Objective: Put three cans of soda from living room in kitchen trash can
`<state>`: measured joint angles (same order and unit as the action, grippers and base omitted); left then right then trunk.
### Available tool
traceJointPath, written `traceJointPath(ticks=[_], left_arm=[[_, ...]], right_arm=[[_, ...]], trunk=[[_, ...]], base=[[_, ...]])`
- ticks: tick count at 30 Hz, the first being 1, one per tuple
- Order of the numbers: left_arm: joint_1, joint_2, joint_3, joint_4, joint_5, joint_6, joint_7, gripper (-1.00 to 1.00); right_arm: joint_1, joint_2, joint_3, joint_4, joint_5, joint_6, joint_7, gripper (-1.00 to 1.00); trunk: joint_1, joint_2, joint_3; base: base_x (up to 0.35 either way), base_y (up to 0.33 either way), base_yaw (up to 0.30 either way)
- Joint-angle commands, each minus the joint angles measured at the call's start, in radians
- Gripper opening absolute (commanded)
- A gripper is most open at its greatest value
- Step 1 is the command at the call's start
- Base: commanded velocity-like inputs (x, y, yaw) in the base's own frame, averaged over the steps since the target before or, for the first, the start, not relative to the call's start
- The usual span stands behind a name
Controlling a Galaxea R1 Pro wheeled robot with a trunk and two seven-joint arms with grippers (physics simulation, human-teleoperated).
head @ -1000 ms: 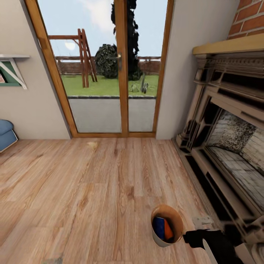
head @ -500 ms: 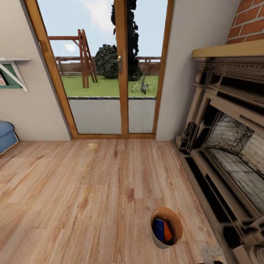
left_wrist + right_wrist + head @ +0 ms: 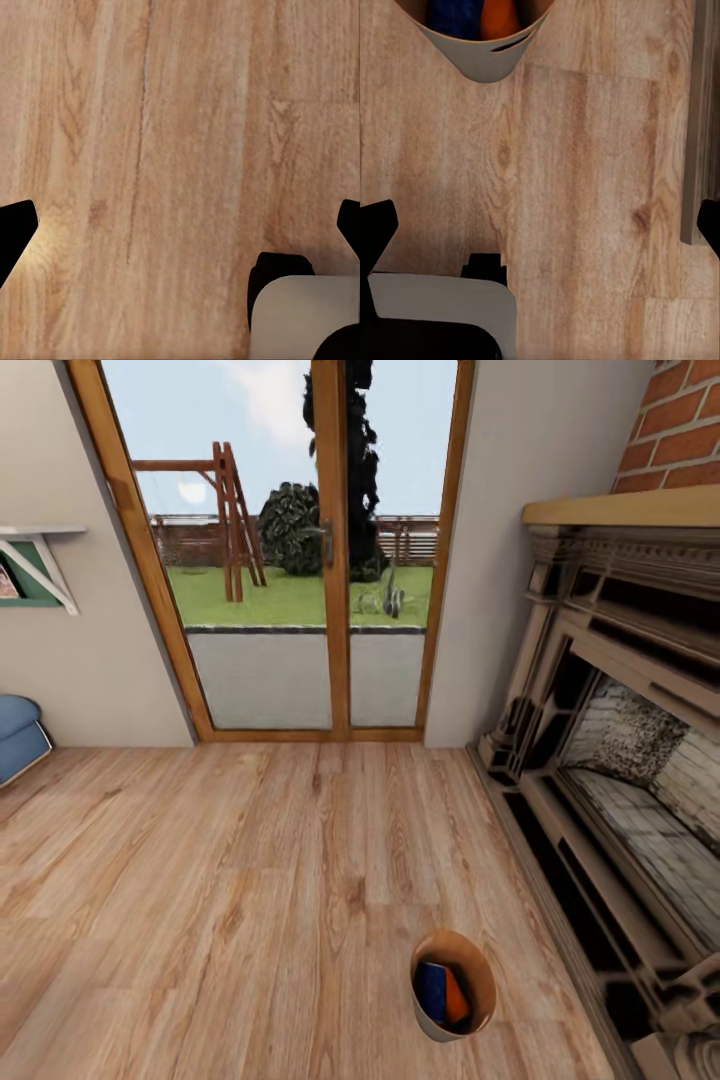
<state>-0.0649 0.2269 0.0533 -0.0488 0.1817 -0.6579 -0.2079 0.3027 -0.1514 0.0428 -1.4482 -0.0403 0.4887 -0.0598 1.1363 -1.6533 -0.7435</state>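
Observation:
The tash can point(image 3: 431, 1020), a light grey bin with a brown inner wall, stands on the living room's wood floor near the fireplace. Inside it lie a dark blue can of soda point(image 3: 432, 982) and an orange can of soda point(image 3: 458, 996). In the right wrist view the tash can point(image 3: 484, 60) shows its oval handle cut-out, with the blue can point(image 3: 454, 13) and the orange can point(image 3: 501, 15) inside. My right gripper point(image 3: 540, 229) is open over bare floor, a short way from the bin. My left gripper point(image 3: 180, 232) is open over bare planks.
Wood-framed glass doors point(image 3: 330, 560) fill the far wall. The brick-and-stone fireplace point(image 3: 620, 760) runs along the right, its base close to the bin. A blue sofa corner point(image 3: 18, 735) sits at the far left. Open plank floor point(image 3: 220, 880) spreads left of the bin.
My right arm has drawn back from beside the bin, down past the head view's lower edge. The head view itself has shifted slightly.

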Motion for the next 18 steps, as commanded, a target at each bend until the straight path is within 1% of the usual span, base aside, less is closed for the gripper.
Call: traceJointPath(ticks=[1, 3, 4, 5, 10, 11, 16, 18], left_arm=[[0.007, -0.001, 0.000, 0.001, 0.000, 0.001, 0.002, 1.00], [0.016, 0.000, 0.000, 0.002, -0.001, 0.002, 0.004, 1.00], [0.016, 0.000, 0.000, 0.002, -0.001, 0.002, 0.004, 1.00], [0.025, 0.000, 0.000, 0.002, -0.001, 0.002, 0.005, 1.00], [0.051, 0.000, 0.000, 0.003, -0.001, 0.003, 0.006, 1.00], [0.056, 0.000, 0.000, 0.003, -0.001, 0.003, 0.007, 1.00], [0.070, 0.000, 0.000, 0.003, -0.001, 0.003, 0.007, 1.00], [0.077, -0.001, -0.001, 0.003, -0.002, 0.004, 0.007, 1.00]], right_arm=[[0.008, 0.000, -0.002, 0.017, 0.000, -0.023, 0.000, 1.00], [0.018, 0.000, -0.005, 0.062, -0.001, -0.069, 0.000, 1.00], [0.018, 0.000, -0.005, 0.062, -0.001, -0.069, 0.000, 1.00], [0.020, 0.000, -0.006, 0.094, -0.001, -0.098, 0.000, 1.00], [0.023, 0.000, -0.007, 0.189, -0.001, -0.182, 0.000, 1.00], [0.023, 0.000, -0.007, 0.225, 0.000, -0.209, 0.000, 1.00], [0.024, -0.001, -0.007, 0.314, 0.000, -0.251, 0.000, 1.00], [0.024, -0.003, -0.009, 0.396, 0.001, -0.305, 0.000, 1.00]], trunk=[[-0.004, 0.007, 0.003], [-0.012, 0.021, 0.010], [-0.015, 0.028, 0.013], [-0.019, 0.035, 0.016], [-0.038, 0.070, 0.031], [-0.042, 0.077, 0.035], [-0.061, 0.112, 0.050], [-0.069, 0.126, 0.057]], base=[[0.000, 0.000, 0.000], [0.000, 0.000, 0.000], [0.000, 0.000, 0.000], [0.000, 0.000, 0.000], [0.000, 0.000, 0.000], [0.000, 0.000, 0.000], [0.000, 0.000, 0.000], [0.000, 0.000, 0.000]])
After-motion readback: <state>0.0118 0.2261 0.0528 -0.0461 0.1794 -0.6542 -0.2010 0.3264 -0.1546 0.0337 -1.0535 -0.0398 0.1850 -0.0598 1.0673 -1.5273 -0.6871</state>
